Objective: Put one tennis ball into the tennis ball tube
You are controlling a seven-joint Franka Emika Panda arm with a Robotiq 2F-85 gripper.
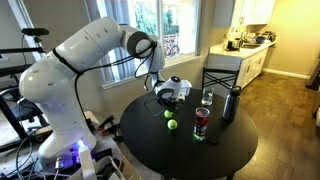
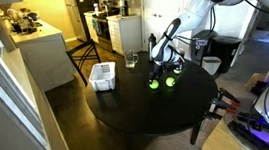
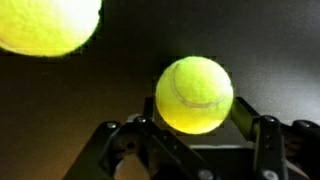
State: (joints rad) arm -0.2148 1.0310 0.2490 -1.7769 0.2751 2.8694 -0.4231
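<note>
A fuzzy yellow-green tennis ball (image 3: pixel 193 92) sits between my gripper's (image 3: pixel 194 118) two fingers in the wrist view, and the finger pads have not yet closed on its sides. In both exterior views this ball (image 1: pixel 167 112) (image 2: pixel 170 78) is just under the gripper (image 1: pixel 165 98) (image 2: pixel 164 64), low over the round black table (image 1: pixel 215 155). The other tennis ball (image 1: pixel 172 124) (image 2: pixel 154 83) (image 3: pixel 45 25) lies on the table close beside it. The tennis ball tube (image 1: pixel 201 122), clear with a dark red band, stands upright to the right of the balls.
A short clear glass (image 1: pixel 208 97) (image 2: pixel 131 58) and a tall dark bottle (image 1: pixel 231 103) stand behind the tube. A white container (image 2: pixel 101 75) sits near the table edge. A chair (image 1: pixel 222 72) stands behind the table.
</note>
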